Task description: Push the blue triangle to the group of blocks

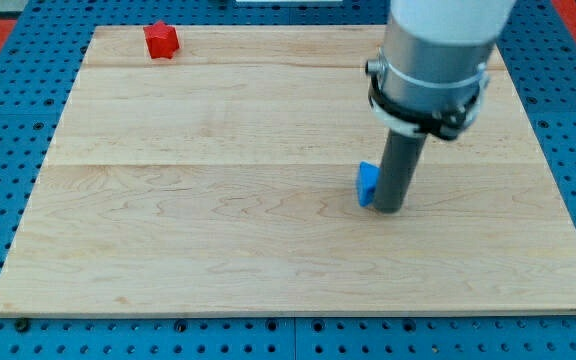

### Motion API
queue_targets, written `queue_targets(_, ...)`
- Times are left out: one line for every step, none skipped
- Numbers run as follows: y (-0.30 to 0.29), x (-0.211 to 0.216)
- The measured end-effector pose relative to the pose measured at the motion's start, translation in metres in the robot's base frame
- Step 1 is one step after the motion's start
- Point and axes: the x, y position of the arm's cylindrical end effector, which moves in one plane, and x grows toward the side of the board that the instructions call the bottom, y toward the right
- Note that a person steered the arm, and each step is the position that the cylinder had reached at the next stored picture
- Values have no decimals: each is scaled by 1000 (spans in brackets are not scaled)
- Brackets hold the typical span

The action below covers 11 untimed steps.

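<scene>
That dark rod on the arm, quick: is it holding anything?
My tip: no gripper, holds nothing; it stands against the right side of the small blue triangle block.

Lab bench (blue pegboard (8, 100), wooden board (218, 220)).

One wooden board (218, 230) lay in view; on it stood at least two blocks; one was a red block (161, 40), its shape hard to make out, near the view's top left; one was a blue block (368, 183), partly hidden, so its shape could not be told; one dark rod came down, with one tip, my tip (389, 208), just beside the blue block.
</scene>
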Motion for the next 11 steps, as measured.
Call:
queue_targets(-1,-51)
queue_targets(-2,-95)
queue_targets(-12,-115)
queue_targets(40,-72)
queue_targets(50,-17)
queue_targets(-11,-18)
queue_targets(-55,-46)
queue_targets(-95,-76)
queue_targets(-120,-88)
queue_targets(-91,-39)
queue_targets(-31,-55)
